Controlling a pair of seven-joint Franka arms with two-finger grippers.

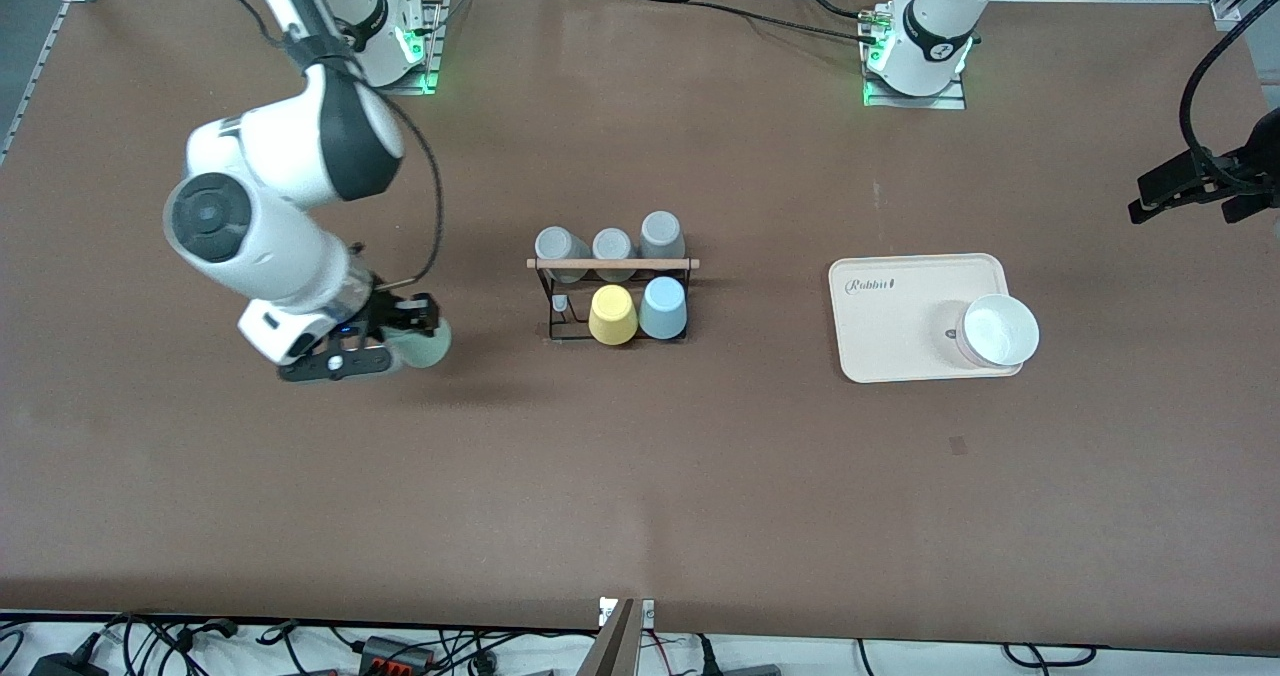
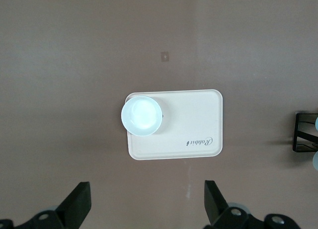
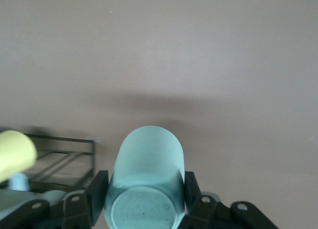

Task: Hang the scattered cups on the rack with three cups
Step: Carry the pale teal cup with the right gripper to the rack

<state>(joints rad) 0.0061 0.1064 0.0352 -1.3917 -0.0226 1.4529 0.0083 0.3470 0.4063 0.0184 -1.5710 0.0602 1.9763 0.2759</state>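
My right gripper (image 1: 415, 333) (image 3: 144, 189) is shut on a pale mint green cup (image 1: 428, 348) (image 3: 147, 162), fingers pressed on both sides near its base. It holds the cup upside down over the table, off the rack's end that faces the right arm. The black wire rack (image 1: 612, 264) (image 3: 64, 157) has a wooden bar on top. A light blue cup (image 1: 663, 308) hangs upside down on its nearer row. My left gripper (image 1: 1150, 196) (image 2: 146, 201) hovers open and empty over the table's left-arm end, past the tray.
A yellow tumbler (image 1: 613, 314) (image 3: 15, 152) hangs beside the blue cup. Three grey tumblers (image 1: 612, 246) fill the rack's farther row. A beige tray (image 1: 900, 346) (image 2: 198, 119) toward the left arm's end carries a white bowl (image 1: 1000, 331) (image 2: 142, 115).
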